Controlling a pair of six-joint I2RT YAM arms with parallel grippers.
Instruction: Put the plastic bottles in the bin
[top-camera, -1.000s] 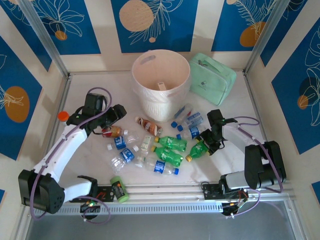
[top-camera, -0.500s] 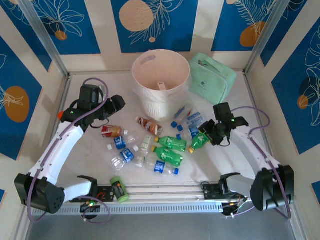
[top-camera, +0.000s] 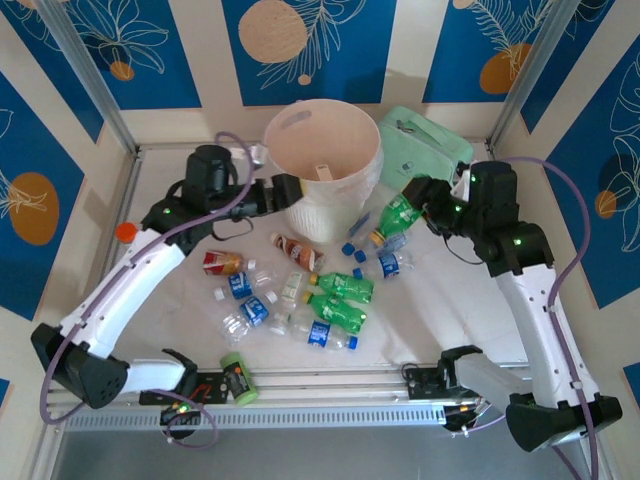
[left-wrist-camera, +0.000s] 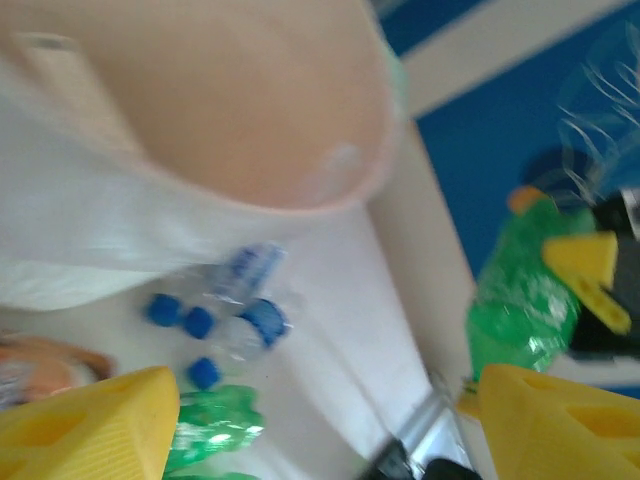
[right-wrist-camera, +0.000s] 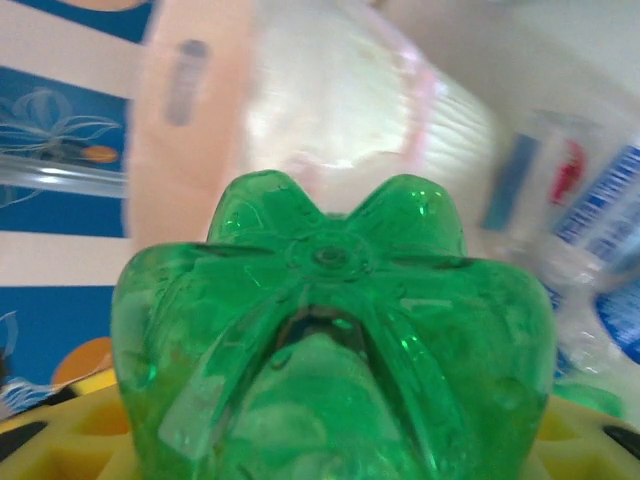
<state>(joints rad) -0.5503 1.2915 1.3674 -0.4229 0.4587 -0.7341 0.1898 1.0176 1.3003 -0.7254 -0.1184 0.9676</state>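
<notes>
The pale pink bin (top-camera: 322, 150) stands at the back middle of the table. My right gripper (top-camera: 422, 198) is shut on a green plastic bottle (top-camera: 397, 214), held in the air just right of the bin's wall. In the right wrist view the bottle's base (right-wrist-camera: 330, 320) faces the camera with the bin (right-wrist-camera: 300, 90) behind it. My left gripper (top-camera: 287, 190) hangs open by the bin's left side, its yellow fingers (left-wrist-camera: 90, 420) wide apart with nothing between them. Several clear and green bottles (top-camera: 335, 300) lie in front of the bin, a brownish one (top-camera: 224, 263) at their left.
A mint-green zipped bag (top-camera: 428, 165) lies right of the bin, close behind my right gripper. An orange-capped jar (top-camera: 125, 232) sits at the left edge. A light-green can (top-camera: 238, 378) rests by the front rail. Patterned walls close in three sides.
My right gripper has lifted the green bottle off the table and carried it back toward the bin. My left arm has swung right, from the left side to the bin's wall.
</notes>
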